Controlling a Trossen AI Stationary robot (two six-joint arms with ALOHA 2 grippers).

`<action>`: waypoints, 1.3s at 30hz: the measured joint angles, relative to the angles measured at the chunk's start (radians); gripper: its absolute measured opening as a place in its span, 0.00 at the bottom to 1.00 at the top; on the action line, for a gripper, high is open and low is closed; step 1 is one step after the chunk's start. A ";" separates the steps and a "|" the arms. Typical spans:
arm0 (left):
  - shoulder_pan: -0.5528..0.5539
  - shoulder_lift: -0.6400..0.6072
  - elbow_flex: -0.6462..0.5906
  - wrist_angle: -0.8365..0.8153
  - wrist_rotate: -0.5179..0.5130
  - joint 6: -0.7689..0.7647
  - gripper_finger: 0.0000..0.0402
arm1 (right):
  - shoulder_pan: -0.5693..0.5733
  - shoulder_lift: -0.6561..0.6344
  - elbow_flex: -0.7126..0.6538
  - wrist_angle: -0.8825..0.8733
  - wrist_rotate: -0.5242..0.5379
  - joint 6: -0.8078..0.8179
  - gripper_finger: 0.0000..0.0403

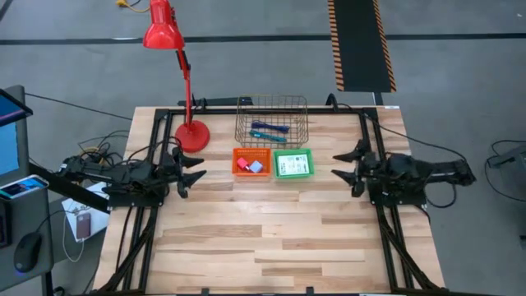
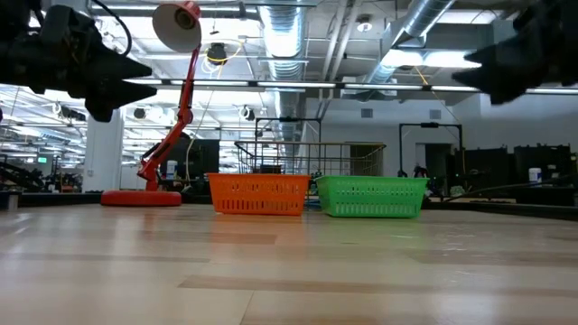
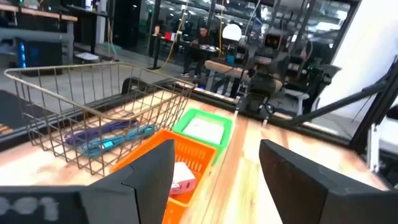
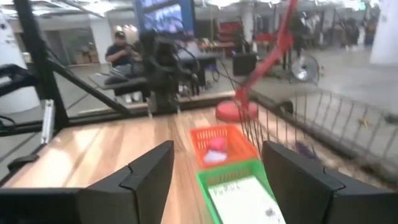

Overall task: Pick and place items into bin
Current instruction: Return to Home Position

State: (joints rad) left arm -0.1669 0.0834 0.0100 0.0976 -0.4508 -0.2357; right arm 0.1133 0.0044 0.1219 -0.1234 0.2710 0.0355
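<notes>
Hanging at the table's sides, jaws wide and empty

The left gripper (image 1: 200, 168) hovers over the left edge of the table (image 1: 271, 238), near the lamp (image 1: 191, 136); the right gripper (image 1: 337, 164) hovers over the right edge. Both jaws are spread wide and hold nothing. Open wood runs between them and on to the near edge.

At the far middle, the basket (image 1: 271, 99) holds the bundled cords. Before it, the orange bin (image 1: 251, 150) holds a pink block (image 1: 243, 164) and a pale lump (image 1: 256, 167). Just beside it, the green bin (image 1: 312, 164) holds the card pack (image 1: 292, 166).

Orange bin (image 2: 257, 194) walls hiding its contents at table height, card pack (image 1: 293, 164) print too small to read
</notes>
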 joint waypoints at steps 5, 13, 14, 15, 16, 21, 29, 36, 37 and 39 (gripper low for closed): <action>0.000 0.000 -0.001 -0.009 0.000 -0.004 0.57 | -0.054 0.003 -0.062 0.014 0.021 0.094 0.60; 0.000 0.000 -0.002 -0.009 0.000 0.085 0.57 | -0.102 0.016 -0.075 0.058 0.014 0.115 0.60; 0.000 0.000 -0.002 -0.009 0.000 0.099 0.57 | -0.103 0.016 -0.075 0.058 0.014 0.115 0.60; 0.000 0.000 -0.002 -0.009 0.000 0.113 0.57 | -0.104 0.016 -0.075 0.058 0.014 0.115 0.60; 0.000 0.000 -0.002 -0.009 0.000 0.127 0.57 | -0.103 0.016 -0.075 0.058 0.014 0.115 0.60; 0.000 0.000 -0.003 -0.009 0.000 0.160 0.57 | -0.081 0.016 -0.075 0.058 0.014 0.115 0.60; 0.000 0.000 -0.003 -0.009 0.000 0.151 0.57 | -0.061 0.016 -0.075 0.058 0.014 0.115 0.60; 0.000 0.000 -0.003 -0.009 -0.001 0.148 0.57 | -0.061 0.016 -0.075 0.057 0.014 0.115 0.60; 0.000 0.000 -0.003 -0.009 -0.001 0.143 0.57 | -0.061 0.016 -0.075 0.057 0.014 0.115 0.60; 0.000 0.000 -0.003 -0.009 -0.001 0.142 0.57 | -0.061 0.016 -0.075 0.057 0.014 0.115 0.60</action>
State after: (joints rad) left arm -0.1669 0.0830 0.0067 0.0887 -0.4515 -0.0938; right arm 0.0521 0.0204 0.0467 -0.0662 0.2855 0.1505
